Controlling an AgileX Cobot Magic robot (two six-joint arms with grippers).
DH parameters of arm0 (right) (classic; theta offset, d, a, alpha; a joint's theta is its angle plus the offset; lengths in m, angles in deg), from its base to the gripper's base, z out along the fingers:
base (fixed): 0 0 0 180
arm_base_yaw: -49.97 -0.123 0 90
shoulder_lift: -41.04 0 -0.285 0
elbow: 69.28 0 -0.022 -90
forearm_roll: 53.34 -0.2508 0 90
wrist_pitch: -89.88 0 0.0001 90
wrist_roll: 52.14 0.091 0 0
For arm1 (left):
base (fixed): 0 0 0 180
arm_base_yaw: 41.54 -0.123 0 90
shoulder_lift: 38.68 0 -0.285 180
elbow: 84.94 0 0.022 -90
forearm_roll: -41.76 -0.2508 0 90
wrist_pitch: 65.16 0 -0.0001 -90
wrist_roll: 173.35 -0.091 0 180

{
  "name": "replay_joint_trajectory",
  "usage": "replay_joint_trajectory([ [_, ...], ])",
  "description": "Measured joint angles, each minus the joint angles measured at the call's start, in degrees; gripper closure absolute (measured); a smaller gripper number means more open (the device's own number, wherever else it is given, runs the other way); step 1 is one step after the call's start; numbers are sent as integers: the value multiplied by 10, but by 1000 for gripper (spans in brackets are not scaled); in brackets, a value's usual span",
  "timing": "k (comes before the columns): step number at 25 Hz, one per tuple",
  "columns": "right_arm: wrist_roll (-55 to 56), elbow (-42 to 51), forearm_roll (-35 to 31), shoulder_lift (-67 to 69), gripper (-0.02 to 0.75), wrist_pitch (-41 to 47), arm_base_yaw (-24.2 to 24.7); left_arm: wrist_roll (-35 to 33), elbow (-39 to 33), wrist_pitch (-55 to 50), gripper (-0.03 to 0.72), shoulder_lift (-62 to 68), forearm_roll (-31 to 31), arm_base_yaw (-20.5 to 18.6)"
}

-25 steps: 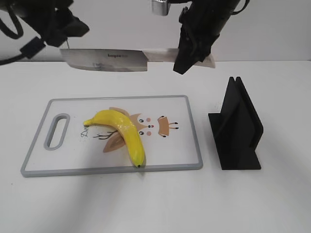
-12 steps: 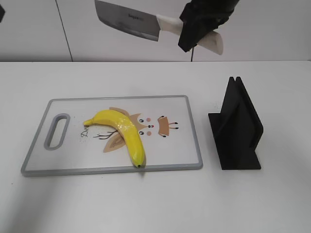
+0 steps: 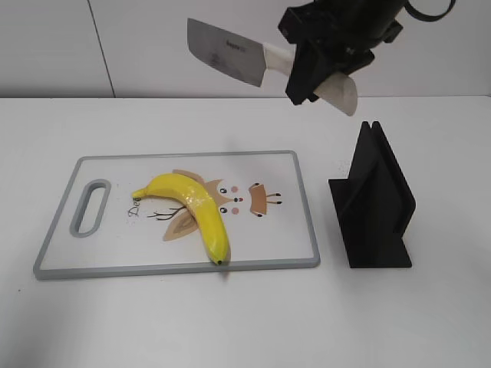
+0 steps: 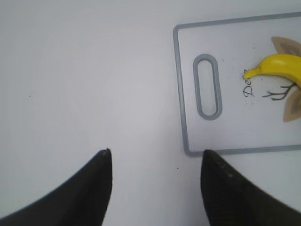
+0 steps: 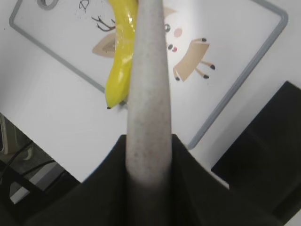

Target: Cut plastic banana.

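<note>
The plastic banana (image 3: 192,208) lies bright yellow and curved on the white cutting board (image 3: 291,230), dark tip toward the board's near edge. My right gripper (image 3: 307,73) is shut on the cream handle of a cleaver knife (image 3: 226,60) and holds it high above the board's far side, blade pointing left. In the right wrist view the knife handle (image 5: 146,84) runs up between my fingers (image 5: 148,150) over the banana (image 5: 120,70). My left gripper (image 4: 155,155) is open and empty above bare table, left of the board (image 4: 181,94); the banana's stem end (image 4: 275,68) shows at the right.
A black slotted knife stand (image 3: 376,203) sits on the table right of the board; it also shows in the right wrist view (image 5: 268,141). The board has a grey rim and an oval handle slot (image 3: 90,207) at its left end.
The left arm has left the exterior view. The right gripper carried the knife up, then right and slightly down, with the blade now tilted.
</note>
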Motion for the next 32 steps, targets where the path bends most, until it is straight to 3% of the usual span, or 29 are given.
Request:
replay_joint_trajectory([
  [5, 16, 102, -1, -66, 571, -10, 0, 10, -77, -2, 131, -91, 0, 0],
  [9, 52, 179, 6, -129, 571, -66, 0, 11, -140, 6, 132, -170, 0, 0],
  [16, 191, 268, 125, -208, 571, -112, 0, 11, -242, 38, 132, -307, 0, 0],
  [24, 296, 337, 183, -272, 571, -140, 0, 11, -385, 51, 136, -477, 0, 0],
  [32, 355, 403, 221, -300, 571, -151, 0, 11, -422, 30, 136, -636, 1, 0],
])
